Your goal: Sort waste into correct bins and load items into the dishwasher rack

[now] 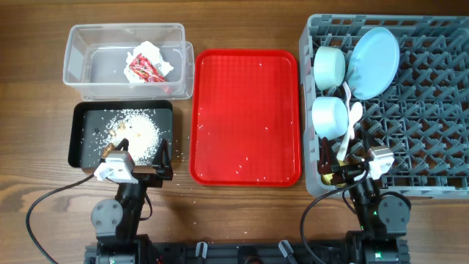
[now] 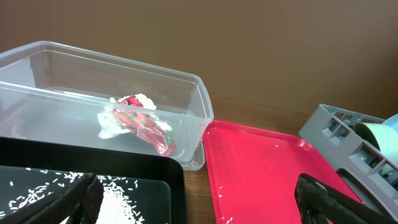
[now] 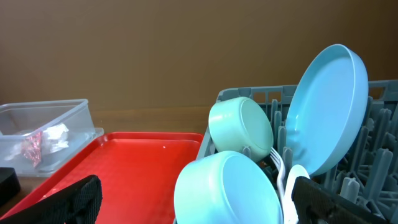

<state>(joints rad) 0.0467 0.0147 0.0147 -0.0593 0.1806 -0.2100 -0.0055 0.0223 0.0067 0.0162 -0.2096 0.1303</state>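
Sitting in the rack (image 1: pixel 440 132): one green bowl (image 1: pixel 329 66), one blue bowl (image 1: pixel 330 116), one plate (image 1: pixel 374 51).

Open room over the red tray (image 1: pixel 245 88) — the rack (image 1: pixel 432 110) beside it is crowded along its left with bowls (image 1: pixel 329 116) and plate (image 1: pixel 374 62).

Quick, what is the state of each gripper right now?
Left gripper: open, holding nothing.
Right gripper: open, holding nothing.

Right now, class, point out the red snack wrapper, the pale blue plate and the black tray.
red snack wrapper (image 1: pixel 145 70), overhead view, middle of the wrapper.
pale blue plate (image 1: pixel 374 62), overhead view, centre of its face.
black tray (image 1: pixel 85 151), overhead view, bare floor near its left wall.
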